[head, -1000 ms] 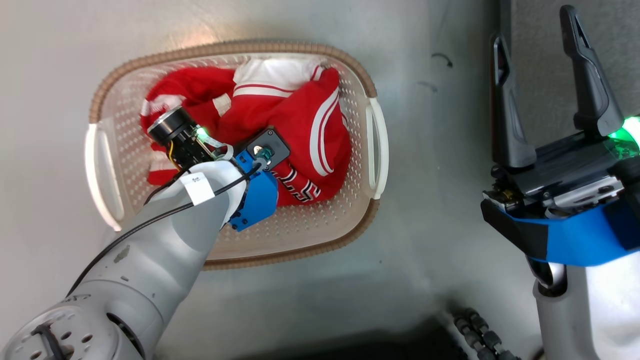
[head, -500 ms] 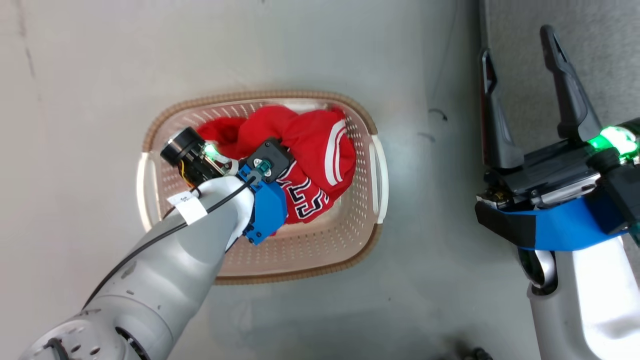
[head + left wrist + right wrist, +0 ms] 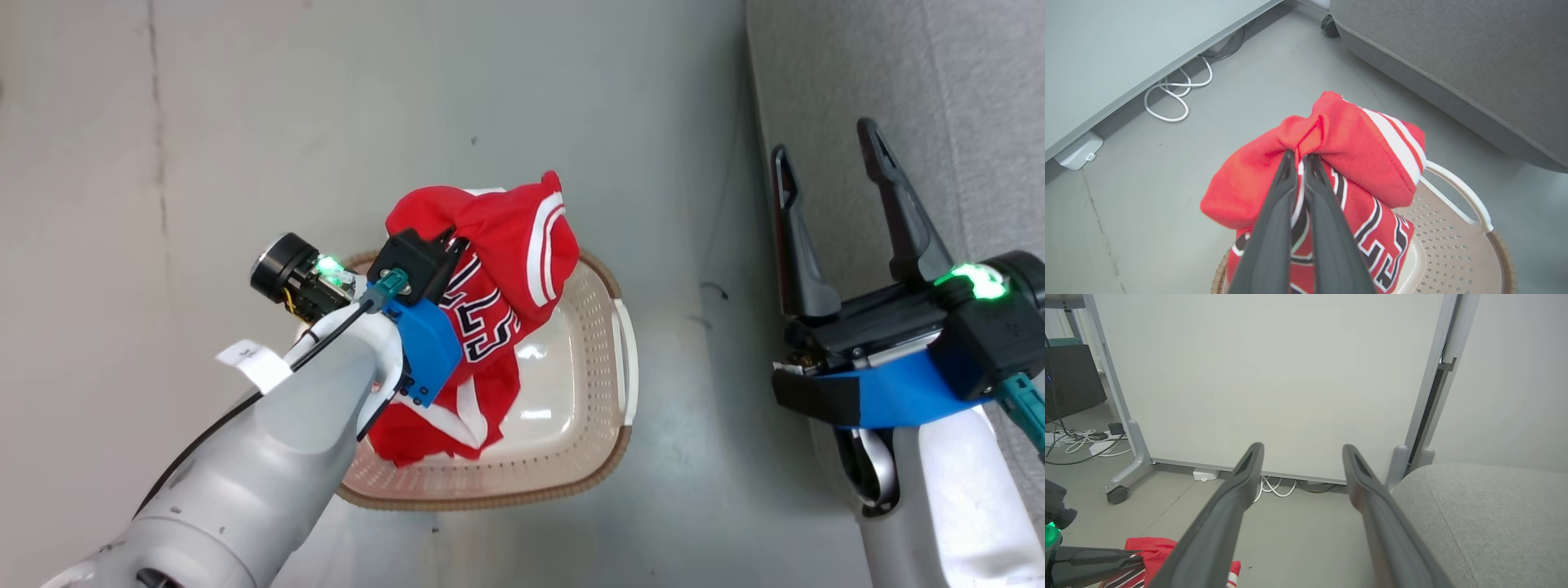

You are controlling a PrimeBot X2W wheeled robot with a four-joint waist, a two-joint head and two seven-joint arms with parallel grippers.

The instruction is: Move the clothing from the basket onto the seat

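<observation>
1. The left end effector is pinching the red clothing, holding it above the basket, with the lower folds hanging at the basket's 9 o'clock side.
2. The right end effector is spread and empty, at 3 o'clock by the seat.

Left arm extends from the lower left of the head view, its pincer closed tight on the clothing. Right pincer at right, fingers spread wide, pointing upward.
</observation>
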